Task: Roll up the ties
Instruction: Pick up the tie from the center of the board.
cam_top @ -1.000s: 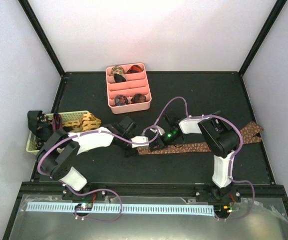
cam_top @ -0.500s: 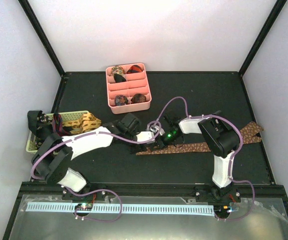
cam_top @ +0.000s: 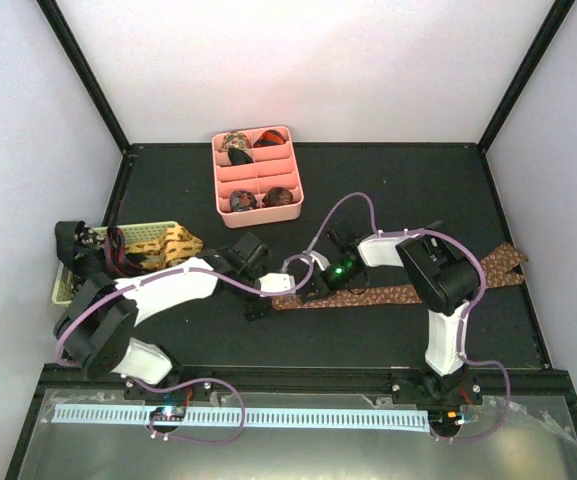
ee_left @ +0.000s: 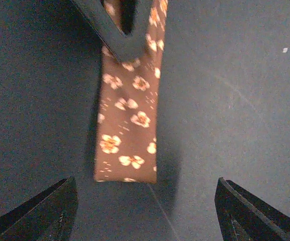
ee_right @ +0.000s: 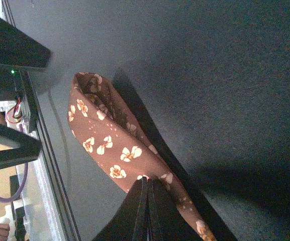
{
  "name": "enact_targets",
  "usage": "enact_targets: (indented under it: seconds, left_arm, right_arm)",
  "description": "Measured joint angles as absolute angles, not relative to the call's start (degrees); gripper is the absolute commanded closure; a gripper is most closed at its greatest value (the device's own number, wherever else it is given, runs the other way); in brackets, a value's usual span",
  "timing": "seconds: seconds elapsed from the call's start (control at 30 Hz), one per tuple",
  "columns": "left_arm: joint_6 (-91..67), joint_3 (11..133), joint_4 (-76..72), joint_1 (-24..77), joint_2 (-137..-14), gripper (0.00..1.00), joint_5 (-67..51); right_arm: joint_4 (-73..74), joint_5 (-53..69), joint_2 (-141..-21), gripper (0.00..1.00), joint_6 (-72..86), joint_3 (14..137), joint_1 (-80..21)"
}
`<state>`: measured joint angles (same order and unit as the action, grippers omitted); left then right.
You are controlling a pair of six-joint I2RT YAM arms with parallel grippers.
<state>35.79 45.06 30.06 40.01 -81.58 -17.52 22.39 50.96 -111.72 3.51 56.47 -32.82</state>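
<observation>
- Jaws of the left gripper [ee_left: 143, 187] are standing wide apart, and its two fingers [ee_left: 49, 206] are holding nothing and touching nothing.
- Between those fingers, clear of both, the narrow end of the brown floral tie [ee_left: 127, 135] is lying on the dark table [cam_top: 398, 200].
- Jaws of the right gripper [ee_right: 146, 198] are pressing tight together on that tie a little way back from its narrow end, so the cloth is bulging into a loose fold beside them.
- From the middle of the table the tie is running toward the right edge, where its broad pointed end is resting.
- Rolled ties [cam_top: 243, 200] are sitting in compartments of the pink tray [cam_top: 264, 212] near the far edge, left of centre.
- More ties [cam_top: 180, 243] are spilling out of the basket [cam_top: 148, 232] at the left edge.
- Part of the brown tie is passing out of sight under the right arm in the overhead view, and both sets of fingertips are blending into the dark table there.
- Only the tips of the left fingers are showing in the left wrist view, cut off by its bottom edge.
</observation>
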Motion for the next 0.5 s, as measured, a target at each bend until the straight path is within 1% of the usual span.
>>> enact_targets:
  seconds: [0.1, 0.23, 0.33, 0.47, 0.5]
  left_arm:
    - [36.42, 44.8, 31.0, 41.25, -84.9, 0.23, -15.84]
    - [35.81, 46.11, 30.98, 42.54, -90.52, 0.26, -13.37]
    - [35.11, 47.55, 29.58, 43.18, -92.18, 0.28, -11.7]
    - [33.91, 48.14, 28.62, 43.75, -92.95, 0.28, -9.89]
    - [33.74, 48.14, 28.56, 43.88, -92.86, 0.3, -9.61]
  right_arm:
    - [22.61, 51.16, -111.94, 0.98, 3.51, 56.66, -32.82]
    - [22.83, 51.31, -112.07, 0.98, 3.46, 56.77, -32.82]
    - [22.83, 51.31, -112.07, 0.98, 3.31, 56.77, -32.82]
    - [22.85, 51.29, -112.07, 0.98, 3.27, 56.77, -32.82]
    - [22.85, 51.29, -112.07, 0.98, 3.25, 56.77, -32.82]
